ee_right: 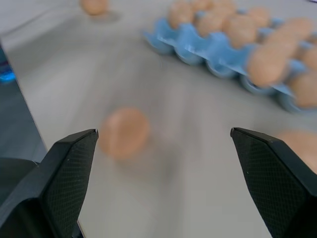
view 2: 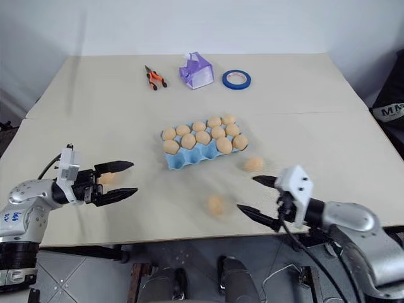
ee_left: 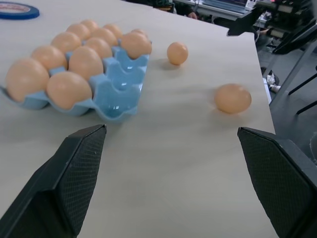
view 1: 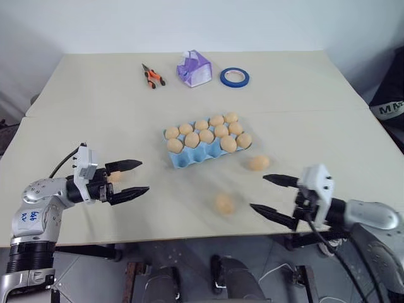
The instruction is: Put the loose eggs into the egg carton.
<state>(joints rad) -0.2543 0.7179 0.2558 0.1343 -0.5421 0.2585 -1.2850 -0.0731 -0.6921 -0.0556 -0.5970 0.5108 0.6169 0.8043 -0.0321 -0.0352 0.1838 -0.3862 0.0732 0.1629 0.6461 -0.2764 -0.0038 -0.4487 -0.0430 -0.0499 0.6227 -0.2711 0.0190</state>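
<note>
On the beige table, near its middle, sits the light blue egg carton, lidless, lying at a slight angle. Twelve eggs occupy its cups in three rows. The three cups at the left end of the front row stand empty, as the left wrist view confirms.

Three loose eggs lie on the tabletop outside the carton. One egg rests just beside the carton's right end. A second egg lies nearer the front edge of the table, between the two arms; it appears blurred. A third egg lies between the left fingers as seen from the head camera; whether it touches either finger cannot be determined.

The left gripper is spread wide and grasps nothing, pointing toward the carton over the left part of the table. The right gripper is likewise spread wide and empty, positioned at the front right of the table, pointing inward toward the second egg. Neither gripper contacts the carton.

At the far side of the table, well apart from the carton, lie orange-handled pliers, a purple-white pouch and a roll of blue tape, arranged roughly in a line.
</note>
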